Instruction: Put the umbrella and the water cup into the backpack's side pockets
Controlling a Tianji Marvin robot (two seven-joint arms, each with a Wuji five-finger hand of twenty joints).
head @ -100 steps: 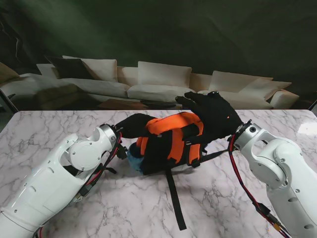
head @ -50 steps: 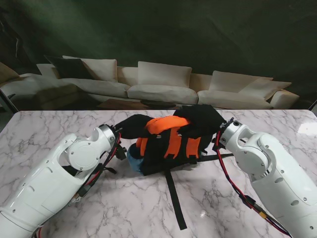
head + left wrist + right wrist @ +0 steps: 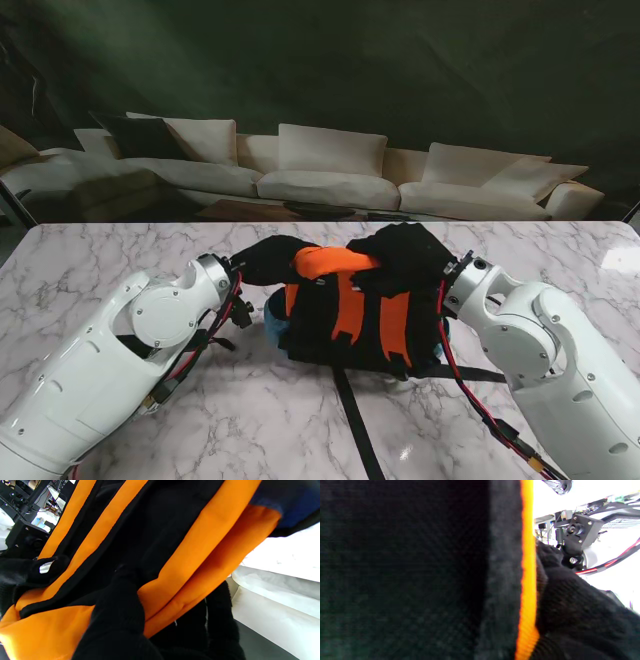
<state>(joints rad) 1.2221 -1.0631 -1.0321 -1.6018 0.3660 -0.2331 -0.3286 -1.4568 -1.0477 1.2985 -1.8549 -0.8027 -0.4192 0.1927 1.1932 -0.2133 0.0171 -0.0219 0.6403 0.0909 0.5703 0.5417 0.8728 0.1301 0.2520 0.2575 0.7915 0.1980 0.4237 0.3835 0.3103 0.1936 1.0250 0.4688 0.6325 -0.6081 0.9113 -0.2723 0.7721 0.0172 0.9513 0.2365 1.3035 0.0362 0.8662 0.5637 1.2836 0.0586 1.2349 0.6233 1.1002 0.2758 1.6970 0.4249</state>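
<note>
Both gloved hands clutch the backpack point(image 3: 350, 315): the left hand point(image 3: 268, 257) at its far left corner, the right hand point(image 3: 405, 258) over its top right. It lies mid-surface point(image 3: 120, 255), marble, with a pale sofa point(image 3: 320, 170) beyond.

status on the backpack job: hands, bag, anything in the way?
Left hand and right hand both gripping the backpack. Bag on the marble table, blue thing at its left side pocket. Umbrella not visible. Loose strap trails toward me.
</note>
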